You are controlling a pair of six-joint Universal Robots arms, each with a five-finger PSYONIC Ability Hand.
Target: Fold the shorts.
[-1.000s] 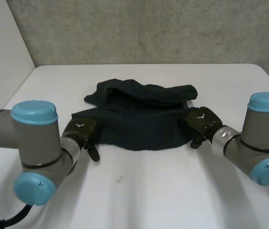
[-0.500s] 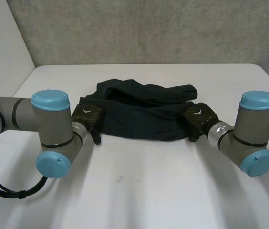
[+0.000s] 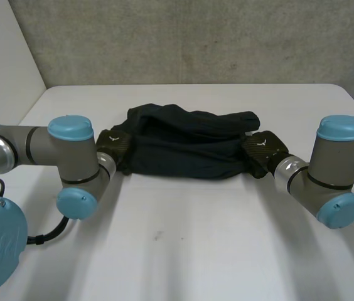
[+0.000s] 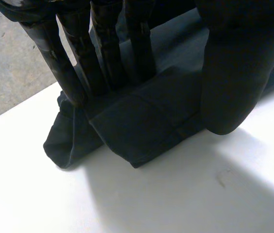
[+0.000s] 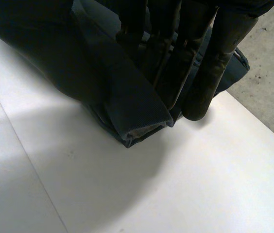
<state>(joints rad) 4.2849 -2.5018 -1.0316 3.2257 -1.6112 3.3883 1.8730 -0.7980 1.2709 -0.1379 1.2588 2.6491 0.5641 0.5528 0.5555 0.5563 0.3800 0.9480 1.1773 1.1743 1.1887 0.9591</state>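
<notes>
Left hand [image 3: 112,146] pinches the shorts [image 3: 186,150] at the left end, right hand [image 3: 262,151] pinches the right end, on table [image 3: 202,244].

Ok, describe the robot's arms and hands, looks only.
The left arm and right arm are thick grey tubes with rounded light-blue caps at the joints. The left robot hand and right robot hand are black, with woven-pattern backs each bearing a small white mark.

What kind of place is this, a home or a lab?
Probably a robotics lab or test cell: a bare white table, a raw concrete wall behind it, and two robot arms working on dark shorts.
</notes>
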